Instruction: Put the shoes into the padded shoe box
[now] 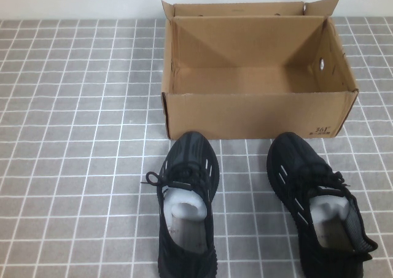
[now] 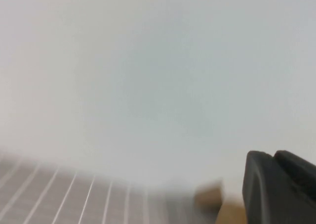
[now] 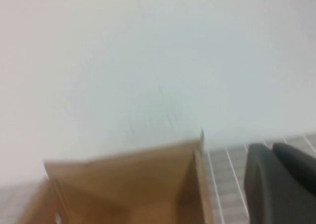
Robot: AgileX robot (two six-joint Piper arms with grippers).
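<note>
- Nothing of the task is done yet, as far as the views show: both shoes sit on the tiled table (image 1: 73, 137), outside the box (image 1: 258, 115).
- The box stands open at the 12 o'clock side of the high view, flaps up, its floor bare; no padding can be made out inside it.
- The left shoe (image 1: 187, 213) lies at about 7 o'clock from the box, toe pointing toward the front wall and just short of it, white paper stuffing showing in its mouth.
- The right shoe (image 1: 319, 207) lies at about 5 o'clock from the box, toe also toward the front wall, angled slightly, stuffing visible too. The two shoes are well apart.
- The left gripper (image 2: 281, 189) is out of the high view; its wrist camera sees mostly wall, a strip of table and a brown corner of box. Only one dark finger shows, but the gripper is shut. It holds nothing visible.
- The right gripper (image 3: 281, 184) is likewise outside the high view, its camera looking at the box's open top. Width of its pincer: shut; nothing seen in it.
- Left to do, by my reckoning: everything, meaning reach, grasp and lift each shoe and set it in the box.
</note>
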